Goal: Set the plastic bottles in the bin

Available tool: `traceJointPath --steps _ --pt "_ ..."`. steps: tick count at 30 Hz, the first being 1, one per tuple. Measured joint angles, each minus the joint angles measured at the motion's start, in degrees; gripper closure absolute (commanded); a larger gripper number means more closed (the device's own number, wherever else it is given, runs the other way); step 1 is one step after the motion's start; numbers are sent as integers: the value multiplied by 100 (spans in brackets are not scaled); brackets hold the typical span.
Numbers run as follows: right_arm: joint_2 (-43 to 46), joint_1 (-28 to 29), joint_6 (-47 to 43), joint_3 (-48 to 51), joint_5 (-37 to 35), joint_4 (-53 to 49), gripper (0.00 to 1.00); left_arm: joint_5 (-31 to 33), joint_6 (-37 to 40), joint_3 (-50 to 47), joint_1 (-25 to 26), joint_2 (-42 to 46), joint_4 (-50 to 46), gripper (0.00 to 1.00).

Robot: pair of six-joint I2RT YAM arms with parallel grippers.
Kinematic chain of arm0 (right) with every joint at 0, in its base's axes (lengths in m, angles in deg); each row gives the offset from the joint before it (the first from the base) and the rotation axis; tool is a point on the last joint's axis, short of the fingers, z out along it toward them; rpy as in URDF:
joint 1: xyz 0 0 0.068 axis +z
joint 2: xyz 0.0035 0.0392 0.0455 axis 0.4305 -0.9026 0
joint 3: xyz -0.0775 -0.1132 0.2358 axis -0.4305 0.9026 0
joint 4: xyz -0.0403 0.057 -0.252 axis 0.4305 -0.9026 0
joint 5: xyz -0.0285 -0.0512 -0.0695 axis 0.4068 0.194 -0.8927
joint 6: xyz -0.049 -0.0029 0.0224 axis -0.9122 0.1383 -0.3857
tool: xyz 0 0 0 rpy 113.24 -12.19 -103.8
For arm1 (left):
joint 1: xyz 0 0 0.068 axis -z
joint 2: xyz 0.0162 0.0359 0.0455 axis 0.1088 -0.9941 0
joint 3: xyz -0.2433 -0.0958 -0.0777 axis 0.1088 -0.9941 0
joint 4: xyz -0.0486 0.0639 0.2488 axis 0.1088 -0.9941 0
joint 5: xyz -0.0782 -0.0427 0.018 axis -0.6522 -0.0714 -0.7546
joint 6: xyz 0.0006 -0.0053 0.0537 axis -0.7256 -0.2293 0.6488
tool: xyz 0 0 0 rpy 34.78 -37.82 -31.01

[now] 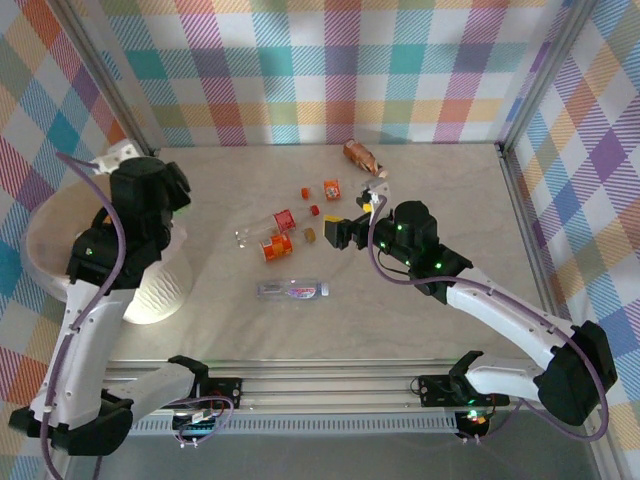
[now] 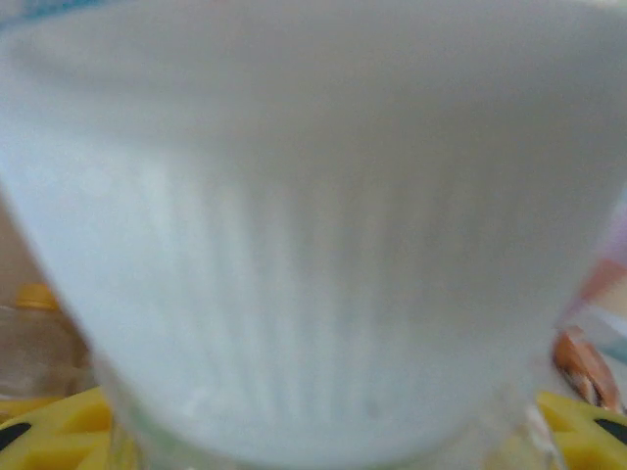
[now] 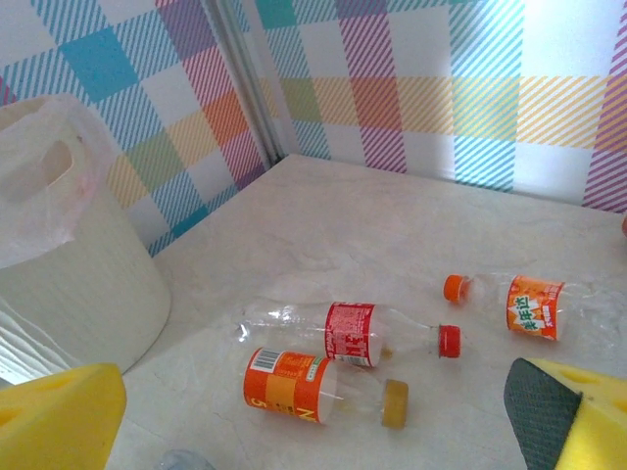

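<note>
on the table, five plastic bottles, one bin, left end effector closed, right end effector open

Not much is legible. The orange-labelled bottle, lying nearest in the right wrist view, carries what may be a white "5" at the base end of its label. The red-labelled bottle behind it has white lettering (too blurred to read). The orange-capped bottle further right bears white characters on its orange label, likewise unreadable.
</note>
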Motion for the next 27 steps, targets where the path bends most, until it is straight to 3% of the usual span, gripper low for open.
traceJointPath --steps 11,23,27 --pt "2 0 37 11 -297 -2 0 -450 330 466 -1971 -76 -7 49" --pt "2 0 -223 9 55 -48 0 -1915 157 350 -4782 -756 101 48" --pt "2 0 -271 0 127 -46 0 -2463 -243 111 -5237 -879 247 46"
